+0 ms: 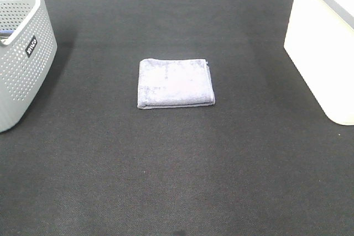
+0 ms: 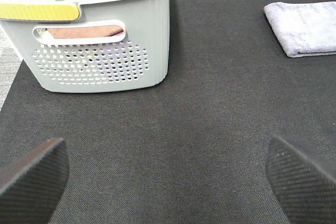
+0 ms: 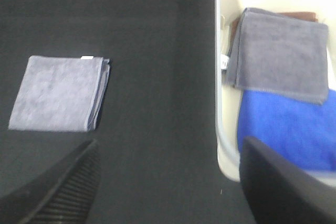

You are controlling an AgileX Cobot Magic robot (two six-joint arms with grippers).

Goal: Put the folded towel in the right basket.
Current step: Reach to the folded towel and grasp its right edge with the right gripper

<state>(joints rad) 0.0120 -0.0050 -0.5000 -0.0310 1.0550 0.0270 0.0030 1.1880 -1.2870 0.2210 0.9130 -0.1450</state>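
A bench (image 1: 177, 186) covered in black woven matting fills every view. The white basket (image 1: 318, 53) stands just ahead of the right claw (image 3: 170, 184), its rim close to one finger. Stacked inside it are a blue towel (image 3: 289, 129), a grey towel (image 3: 281, 53) on top of that, and a brown edge showing beyond the grey one. The grey perforated basket (image 2: 152, 35) stands ahead of the left claw (image 2: 168, 177). It holds brown cloth behind its handle slot, something blue and something black. A yellow strip (image 2: 37, 10) lies along its near rim.

The folded towel (image 1: 176, 83), pale lavender-grey, lies flat on the matting between the two baskets and touches neither. It is ahead of the right claw on the side away from the white basket, and farther ahead of the left claw on the side away from the grey basket.

Both claws hover over bare matting, the left with fingers spread wide and the right part open, holding nothing.
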